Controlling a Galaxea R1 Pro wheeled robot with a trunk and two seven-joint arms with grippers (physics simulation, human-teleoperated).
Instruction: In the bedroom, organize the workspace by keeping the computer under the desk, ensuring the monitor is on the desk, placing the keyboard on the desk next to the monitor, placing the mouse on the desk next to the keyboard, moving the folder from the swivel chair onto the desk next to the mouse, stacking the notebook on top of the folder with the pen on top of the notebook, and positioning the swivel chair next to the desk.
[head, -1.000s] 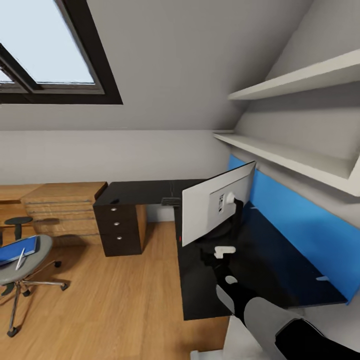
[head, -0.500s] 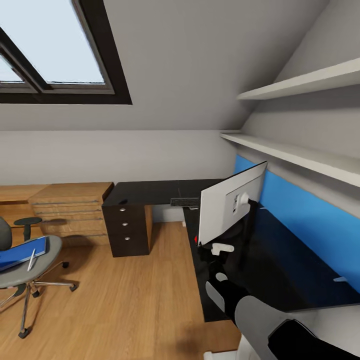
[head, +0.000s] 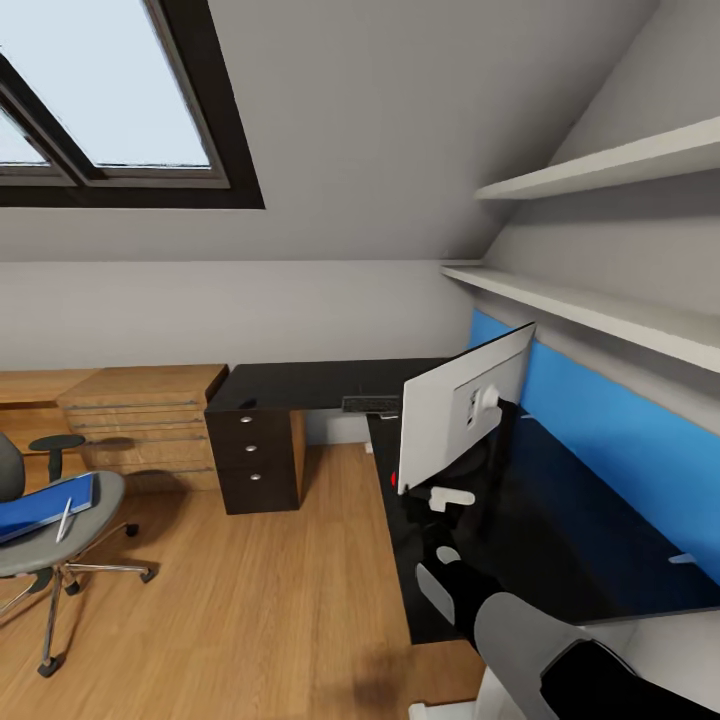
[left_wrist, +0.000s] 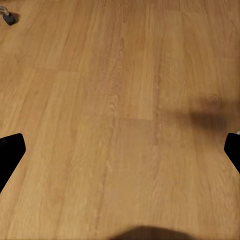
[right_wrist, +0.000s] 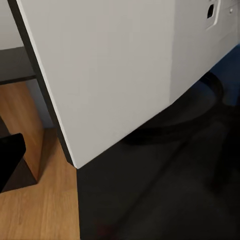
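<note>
Over the last half second your view held steady; your right gripper (head: 437, 512) eased back slightly from the monitor (head: 455, 410), which stood white-back-out on the desk (head: 560, 540). Its jaws gripped nothing; I couldn't tell their spread. Left gripper (left_wrist: 120, 150) hung wide open, empty, over bare floor (left_wrist: 125, 75); folder (head: 45, 505) and pen (head: 64, 519) lay on the chair (head: 50, 545).

The head camera looks from high up across the room onto the table (head: 540, 520) and monitor (head: 450, 420). The right wrist camera sits close behind that monitor's white back (right_wrist: 115, 75), sharing it. The left wrist camera faces down at plank floor (left_wrist: 120, 110).
</note>
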